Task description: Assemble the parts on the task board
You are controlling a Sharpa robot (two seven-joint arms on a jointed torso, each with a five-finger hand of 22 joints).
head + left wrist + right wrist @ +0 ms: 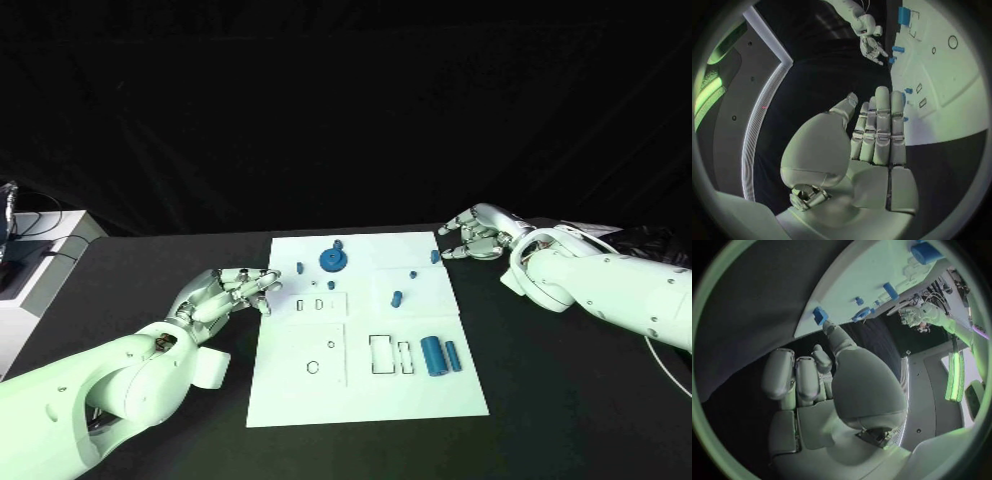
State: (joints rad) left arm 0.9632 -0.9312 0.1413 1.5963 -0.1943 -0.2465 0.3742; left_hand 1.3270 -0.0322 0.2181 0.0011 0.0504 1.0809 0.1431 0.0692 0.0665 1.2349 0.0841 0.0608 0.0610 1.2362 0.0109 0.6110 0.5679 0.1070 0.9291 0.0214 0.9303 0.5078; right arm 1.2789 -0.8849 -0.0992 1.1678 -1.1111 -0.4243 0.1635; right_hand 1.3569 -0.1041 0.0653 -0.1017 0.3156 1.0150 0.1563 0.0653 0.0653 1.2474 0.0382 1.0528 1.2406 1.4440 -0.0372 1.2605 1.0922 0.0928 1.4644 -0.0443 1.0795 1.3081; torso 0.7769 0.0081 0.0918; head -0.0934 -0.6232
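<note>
Board first, from the head view: the white task board [368,330] lies in the middle of the black table [159,265], and the small blue parts sit on it — a round disc with a knob [333,261] near the far edge, a small peg [395,297] about mid-board, and two cylinders lying on their sides close together toward the near right. My left hand [228,291] hovers just beside the board's left edge, fingers loosely spread and holding nothing. My right hand [473,235] hangs off the board's far right corner, fingers curled in somewhat, also holding nothing as far as I can see.

From the left wrist view, that hand's fingers [882,125] lie straight and side by side, thumb apart, nothing between them, the board's edge [942,100] just ahead.

From the right wrist view, the fingers [795,377] are bent inward with the thumb stretched toward the board; a small blue block [820,315] sits near the thumb tip, though I can't tell whether they touch.

I'd judge these pieces light, rigid plastic, smooth and likely to skate on the board — so pinch each across its sides, low down, rather than pushing from above.
</note>
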